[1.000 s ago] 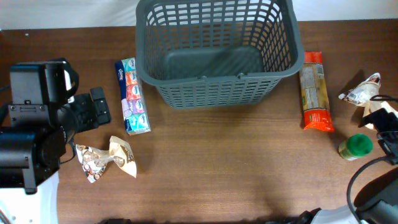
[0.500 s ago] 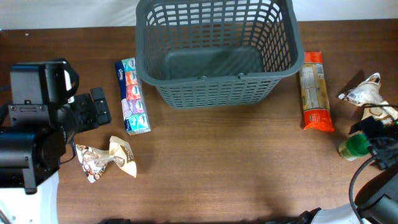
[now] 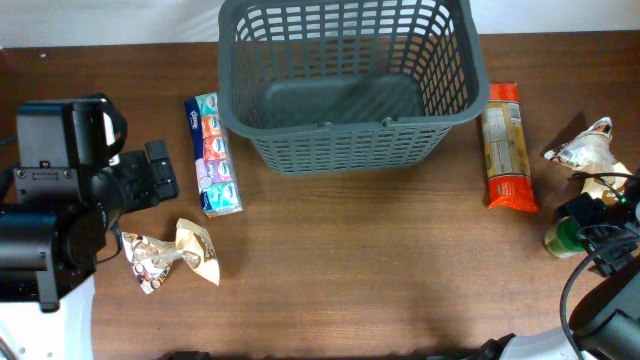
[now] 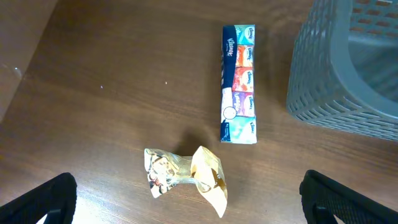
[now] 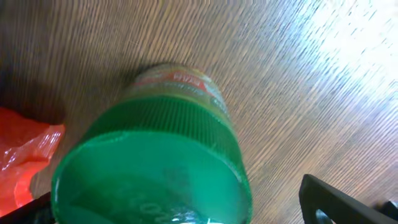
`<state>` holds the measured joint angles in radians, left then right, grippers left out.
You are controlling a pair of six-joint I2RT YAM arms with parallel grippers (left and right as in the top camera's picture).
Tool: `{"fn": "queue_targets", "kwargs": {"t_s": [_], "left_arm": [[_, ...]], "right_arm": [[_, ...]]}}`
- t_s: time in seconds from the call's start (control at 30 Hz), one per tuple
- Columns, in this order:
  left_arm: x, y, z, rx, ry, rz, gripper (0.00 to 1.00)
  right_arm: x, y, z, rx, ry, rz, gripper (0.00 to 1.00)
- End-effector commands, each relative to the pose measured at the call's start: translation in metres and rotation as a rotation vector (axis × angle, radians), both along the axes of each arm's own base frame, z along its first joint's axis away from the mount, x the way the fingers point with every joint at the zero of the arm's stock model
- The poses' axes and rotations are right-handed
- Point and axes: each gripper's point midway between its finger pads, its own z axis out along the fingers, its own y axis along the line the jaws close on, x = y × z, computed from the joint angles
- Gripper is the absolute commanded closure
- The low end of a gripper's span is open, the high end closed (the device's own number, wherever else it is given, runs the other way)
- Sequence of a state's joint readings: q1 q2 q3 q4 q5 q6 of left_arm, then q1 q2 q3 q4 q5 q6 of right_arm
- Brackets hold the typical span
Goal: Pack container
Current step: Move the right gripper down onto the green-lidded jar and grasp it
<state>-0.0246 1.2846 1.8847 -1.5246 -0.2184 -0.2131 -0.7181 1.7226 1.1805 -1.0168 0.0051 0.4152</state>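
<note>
The dark grey slotted container (image 3: 345, 125) stands at the back middle of the table and nothing shows inside it; its corner shows in the left wrist view (image 4: 348, 74). My right gripper (image 3: 598, 222) is open and sits low over a green-lidded jar (image 3: 558, 238). In the right wrist view the lid (image 5: 155, 168) fills the space between the fingers (image 5: 180, 214). My left gripper (image 3: 152, 172) is open and empty at the left. Its fingertips (image 4: 186, 211) are wide apart, high above a crumpled snack wrapper (image 4: 186, 177).
A long tissue pack (image 3: 213, 155) lies left of the container, also in the left wrist view (image 4: 239, 82). The snack wrapper (image 3: 175, 255) lies at the front left. An orange packet (image 3: 505, 148) lies right of the container, a crumpled white wrapper (image 3: 582, 148) beyond it.
My right gripper has moved from beside the white wrapper toward the table's front and now sits over the green-lidded jar. The left arm has not moved.
</note>
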Motion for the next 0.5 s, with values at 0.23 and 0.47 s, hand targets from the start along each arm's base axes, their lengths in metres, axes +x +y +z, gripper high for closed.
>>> {"fn": "queue_targets", "kwargs": {"t_s": [0.23, 0.47], "left_arm": [[0.000, 0.006, 0.001, 0.020, -0.002, 0.017, 0.01], [0.000, 0.009, 0.002, 0.035, -0.003, 0.029, 0.01]], "right_arm": [[0.005, -0.008, -0.001, -0.044, -0.007, 0.001, 0.01], [0.007, -0.003, -0.017, 0.008, 0.011, 0.003, 0.01]]}}
